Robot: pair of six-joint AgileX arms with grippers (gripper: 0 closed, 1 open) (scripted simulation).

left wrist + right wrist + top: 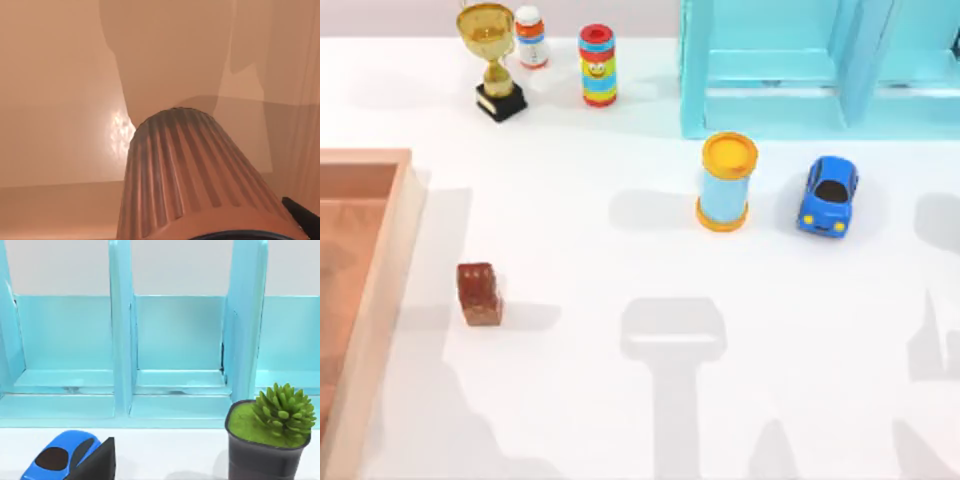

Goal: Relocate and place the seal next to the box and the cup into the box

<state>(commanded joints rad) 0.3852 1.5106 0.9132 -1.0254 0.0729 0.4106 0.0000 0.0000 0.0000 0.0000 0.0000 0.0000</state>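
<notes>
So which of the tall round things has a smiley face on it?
The striped tube at the back, between the little white bottle and the turquoise shelf. The blue cylinder with the yellow lid has no face.

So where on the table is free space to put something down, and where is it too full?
Bare table lies between the seal and the blue cylinder, and along the whole near edge. A narrow strip separates the seal from the box. The far edge is crowded: trophy, bottle, striped toy, turquoise shelf, with the blue car nearby.
</notes>
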